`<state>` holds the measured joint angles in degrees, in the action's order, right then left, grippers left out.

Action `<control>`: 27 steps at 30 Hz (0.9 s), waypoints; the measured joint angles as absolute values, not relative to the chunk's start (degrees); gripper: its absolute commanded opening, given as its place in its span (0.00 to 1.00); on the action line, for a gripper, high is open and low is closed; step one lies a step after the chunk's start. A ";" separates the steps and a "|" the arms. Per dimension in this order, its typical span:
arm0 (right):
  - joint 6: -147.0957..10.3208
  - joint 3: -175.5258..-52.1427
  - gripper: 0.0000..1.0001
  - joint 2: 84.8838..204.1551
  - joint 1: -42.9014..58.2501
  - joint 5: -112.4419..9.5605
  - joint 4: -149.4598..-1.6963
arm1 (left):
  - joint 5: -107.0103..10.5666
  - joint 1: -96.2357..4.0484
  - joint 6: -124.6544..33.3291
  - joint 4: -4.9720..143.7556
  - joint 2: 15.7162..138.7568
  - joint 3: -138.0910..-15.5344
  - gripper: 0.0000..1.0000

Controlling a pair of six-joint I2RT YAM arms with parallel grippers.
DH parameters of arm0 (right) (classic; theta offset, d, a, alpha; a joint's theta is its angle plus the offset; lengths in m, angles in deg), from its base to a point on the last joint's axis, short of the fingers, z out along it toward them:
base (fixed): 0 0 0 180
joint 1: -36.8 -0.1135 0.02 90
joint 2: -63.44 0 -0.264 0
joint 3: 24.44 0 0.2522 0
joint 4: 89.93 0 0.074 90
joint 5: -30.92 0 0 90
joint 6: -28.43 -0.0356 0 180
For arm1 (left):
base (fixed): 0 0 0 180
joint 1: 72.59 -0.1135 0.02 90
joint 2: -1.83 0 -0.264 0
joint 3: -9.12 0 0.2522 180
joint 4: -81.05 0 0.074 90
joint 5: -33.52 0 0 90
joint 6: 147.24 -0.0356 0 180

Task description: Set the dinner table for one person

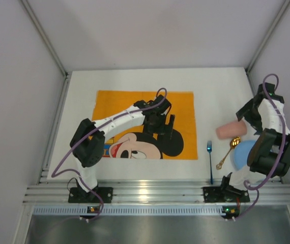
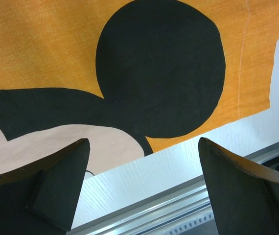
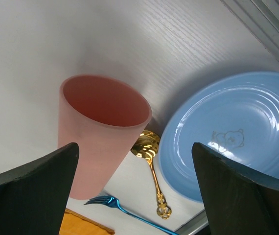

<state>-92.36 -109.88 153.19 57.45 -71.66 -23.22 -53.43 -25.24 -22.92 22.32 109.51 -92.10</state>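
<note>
The white dinner table point(image 1: 81, 91) bears an orange Mickey Mouse placemat point(image 1: 135, 104) in its middle. My left gripper point(image 1: 164, 127) hovers open and empty over the mat's near right part, above the black ear point(image 2: 161, 68). To the right of the mat are a pink cup point(image 1: 230, 129), a gold spoon point(image 1: 227, 152), a blue fork point(image 1: 209, 158) and a blue plate point(image 1: 242, 152) half hidden under my right arm. My right gripper point(image 1: 244, 118) is open just behind the cup. The cup's mouth point(image 3: 105, 100) faces it between the fingers, untouched.
Silver aluminium rails point(image 1: 150, 190) run along the table's near edge, and also show in the left wrist view point(image 2: 178, 205). White walls with metal posts close the left, back and right sides. The plate point(image 3: 227, 132), spoon point(image 3: 154, 176) and fork point(image 3: 110, 201) lie close together.
</note>
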 measured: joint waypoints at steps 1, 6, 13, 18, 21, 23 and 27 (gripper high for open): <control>-91.94 -109.88 1.00 153.19 57.51 -71.64 -23.27 | -53.04 -25.37 -22.92 22.78 109.51 -91.56 0.97; -89.41 -109.90 1.00 153.19 58.19 -70.50 -25.72 | -51.58 -26.07 -23.55 24.83 109.51 -91.21 0.97; -85.50 -113.79 1.00 155.42 60.48 -64.86 -33.91 | -50.29 -27.29 -25.74 25.27 109.46 -91.19 0.97; -84.69 -112.92 1.00 157.57 60.83 -56.21 -40.60 | -49.83 -28.41 -26.46 25.71 108.42 -88.80 0.97; -85.28 -108.85 1.00 157.83 60.83 -52.62 -43.51 | -49.81 -29.07 -26.78 25.71 108.07 -87.45 0.97; -85.93 -105.49 1.00 157.83 60.83 -50.72 -44.54 | -49.78 -29.48 -26.96 25.77 108.07 -87.03 0.97; -86.44 -101.62 0.99 157.83 60.83 -48.64 -44.58 | -49.35 -30.25 -27.05 25.84 108.07 -86.38 0.97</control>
<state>-86.44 -101.62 157.83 60.83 -48.64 -44.58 -49.35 -30.25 -27.05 25.84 108.07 -86.38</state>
